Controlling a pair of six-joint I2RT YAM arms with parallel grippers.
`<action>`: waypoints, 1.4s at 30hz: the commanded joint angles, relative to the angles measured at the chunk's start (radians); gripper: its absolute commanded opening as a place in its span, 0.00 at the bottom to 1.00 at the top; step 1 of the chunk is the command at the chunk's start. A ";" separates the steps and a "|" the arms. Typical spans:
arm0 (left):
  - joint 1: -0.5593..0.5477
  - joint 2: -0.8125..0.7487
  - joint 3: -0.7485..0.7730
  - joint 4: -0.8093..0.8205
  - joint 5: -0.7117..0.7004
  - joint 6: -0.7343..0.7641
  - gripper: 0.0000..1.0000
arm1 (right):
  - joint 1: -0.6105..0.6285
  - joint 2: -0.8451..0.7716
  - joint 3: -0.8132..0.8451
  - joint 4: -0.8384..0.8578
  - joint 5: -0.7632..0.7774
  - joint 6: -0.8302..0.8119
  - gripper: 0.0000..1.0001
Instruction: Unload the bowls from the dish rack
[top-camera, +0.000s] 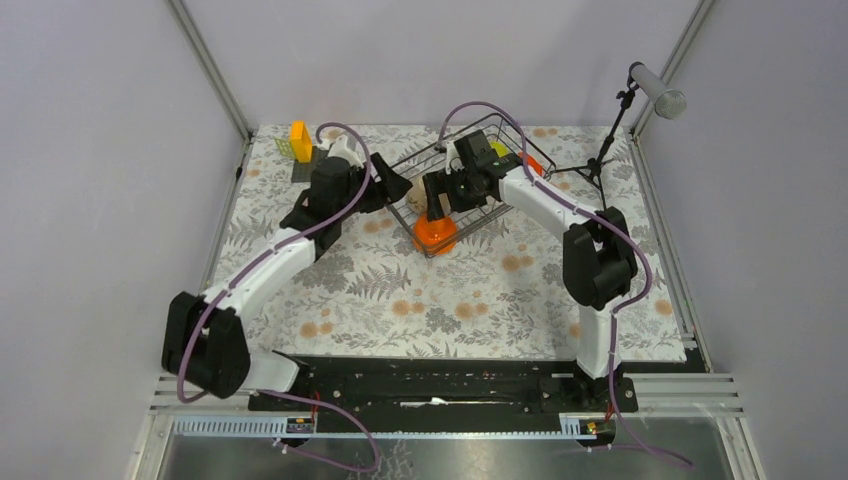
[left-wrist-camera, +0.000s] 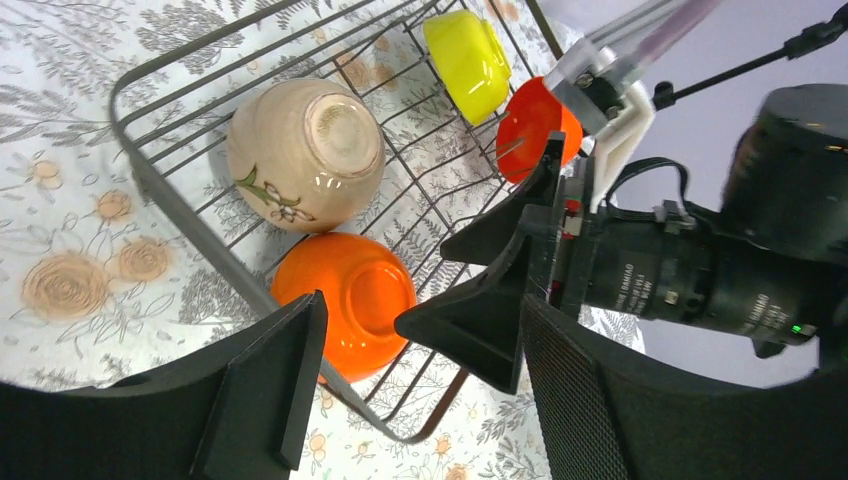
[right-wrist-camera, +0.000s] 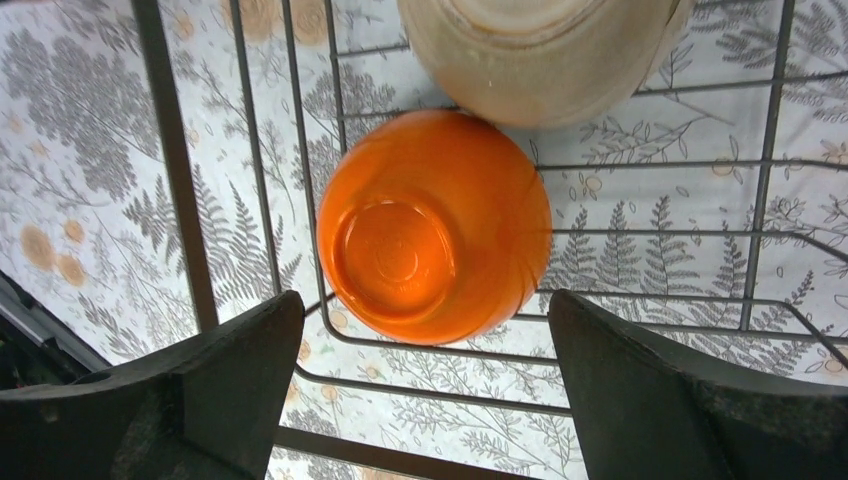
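Note:
The dish rack (top-camera: 470, 215) stands at the back middle of the table. Bottom up in its near corner lies an orange bowl (top-camera: 436, 232) (left-wrist-camera: 345, 302) (right-wrist-camera: 430, 225), touching a beige bowl (top-camera: 416, 203) (left-wrist-camera: 305, 152) (right-wrist-camera: 540, 50) with a flower print. A yellow-green bowl (left-wrist-camera: 468, 58) and a second orange bowl (left-wrist-camera: 530, 125) stand on edge at the rack's far end. My right gripper (top-camera: 438, 195) (right-wrist-camera: 430, 390) hangs open over the near orange bowl, holding nothing. My left gripper (top-camera: 398, 190) (left-wrist-camera: 430, 400) is open at the rack's left side, also with nothing in it.
An orange block (top-camera: 300, 140) and a flat dark plate (top-camera: 303, 168) sit at the back left. A microphone stand (top-camera: 610, 140) rises at the back right. The two grippers are close together over the rack's rim (left-wrist-camera: 150, 190) (right-wrist-camera: 170, 150). A floral cloth (top-camera: 450, 300) covers the table.

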 joint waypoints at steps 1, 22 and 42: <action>0.002 -0.127 -0.097 0.038 -0.093 -0.061 0.77 | -0.001 0.022 0.046 -0.107 -0.017 -0.065 1.00; 0.004 -0.194 -0.332 0.121 -0.068 -0.100 0.90 | 0.046 0.108 0.080 0.003 0.013 0.053 0.83; 0.004 -0.092 -0.326 0.156 -0.002 -0.089 0.86 | -0.011 0.022 0.015 -0.008 -0.024 0.048 1.00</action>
